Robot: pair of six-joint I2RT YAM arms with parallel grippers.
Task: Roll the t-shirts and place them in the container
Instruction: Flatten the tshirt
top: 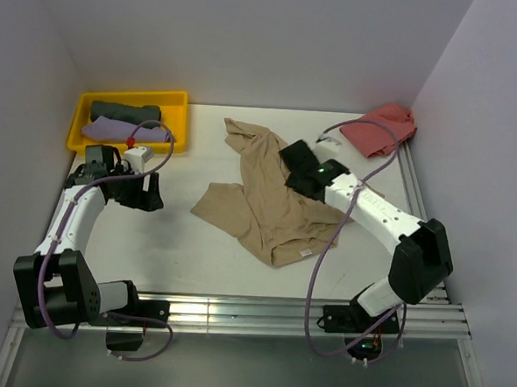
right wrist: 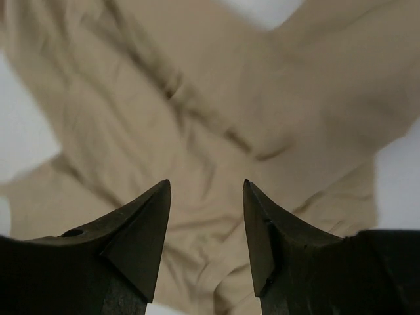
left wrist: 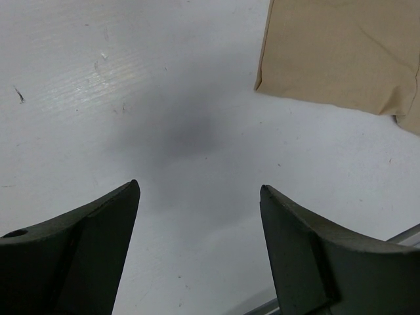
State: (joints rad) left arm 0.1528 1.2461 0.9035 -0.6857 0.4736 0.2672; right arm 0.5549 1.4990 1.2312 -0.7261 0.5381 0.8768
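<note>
1. Left gripper [top: 144,191]: jaws apart and empty, over bare table [left wrist: 98,98]. Beyond it, away from the arm bases, the yellow tray [top: 133,95] holds a rolled dark grey-green t-shirt [top: 127,112] and a lilac t-shirt [top: 113,130].

2. Tan t-shirt [top: 267,203]: lies crumpled and unrolled on the table, to the right of the left gripper. In the left wrist view one folded edge sits ahead and right of the fingertips, clear of them. Its long axis runs from the far end, beside the right gripper, toward the near edge.

3. Right gripper [top: 294,154]: directly above the far part of the tan t-shirt. Jaws parted; cloth shows beneath the gap, and none appears pinched. This arm is the nearer one, so the next grasp on the garment probably falls to it.

4. Salmon-red t-shirt [top: 381,129]: bunched beyond and right of the right gripper, well apart from it.
</note>
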